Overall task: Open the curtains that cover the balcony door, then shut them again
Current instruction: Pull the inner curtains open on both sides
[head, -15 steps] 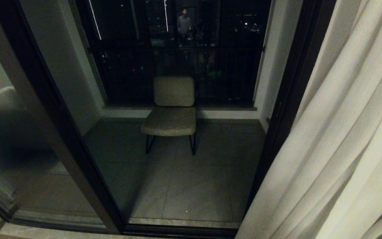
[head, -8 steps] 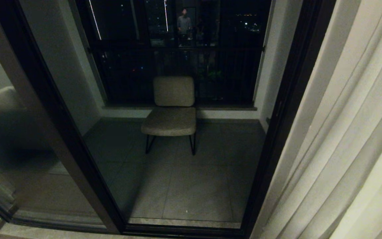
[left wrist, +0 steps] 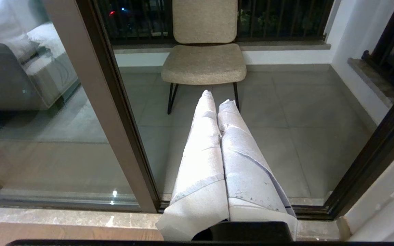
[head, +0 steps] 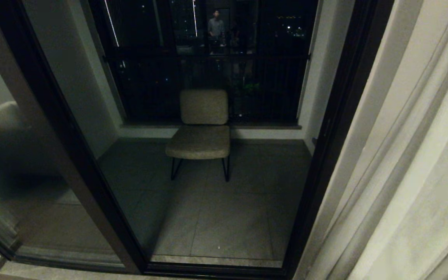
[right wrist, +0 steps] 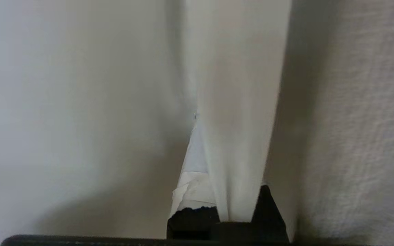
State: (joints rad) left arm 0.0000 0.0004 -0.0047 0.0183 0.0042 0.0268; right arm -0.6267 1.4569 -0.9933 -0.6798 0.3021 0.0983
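Note:
One cream curtain (head: 410, 155) hangs in soft folds along the right side of the head view, pulled clear of the balcony door (head: 58, 128), whose dark frame and glass panes show. In the right wrist view my right gripper (right wrist: 217, 130) is shut on a vertical fold of the curtain (right wrist: 241, 102), which covers one finger. It is outside the head view. My left gripper (left wrist: 217, 97) is shut and empty, its white-wrapped fingers pressed together and pointing towards the glass. A strip of curtain (left wrist: 388, 205) shows beside it.
Behind the glass a beige chair (head: 202, 128) stands on the tiled balcony floor before a black railing (head: 208, 77). A person (head: 216, 27) shows in the dark far glass. A stone sill (left wrist: 63, 218) runs along the door's foot.
The curtain has slid further right and its folds still slant, baring more of the door's right frame. The left gripper and the view have stayed still.

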